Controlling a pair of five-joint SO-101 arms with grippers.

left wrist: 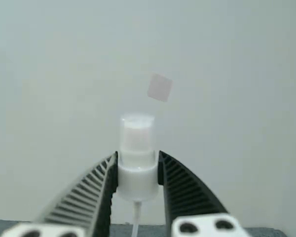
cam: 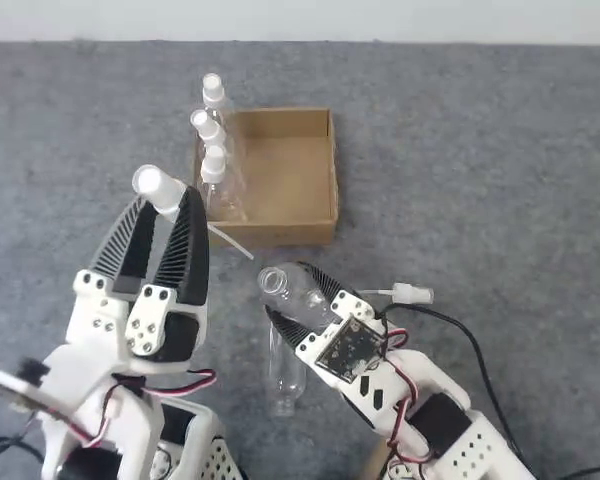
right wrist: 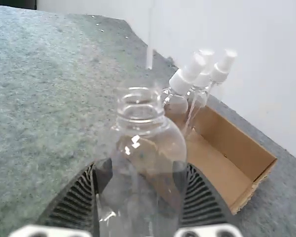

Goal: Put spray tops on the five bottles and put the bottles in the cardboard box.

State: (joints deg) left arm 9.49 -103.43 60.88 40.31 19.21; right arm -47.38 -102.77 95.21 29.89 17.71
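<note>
Bright, even light falls from above; shadows on the grey mat [cam: 500,150] stay faint. Small glints sit on the clear bottle [right wrist: 138,123] in my right pincer [right wrist: 142,170].

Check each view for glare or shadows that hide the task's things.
High view: even light, soft shadows, the lying bottle faint against the carpet; right wrist view: small glints on the held bottle; left wrist view: white spray top pale against the wall.
</note>
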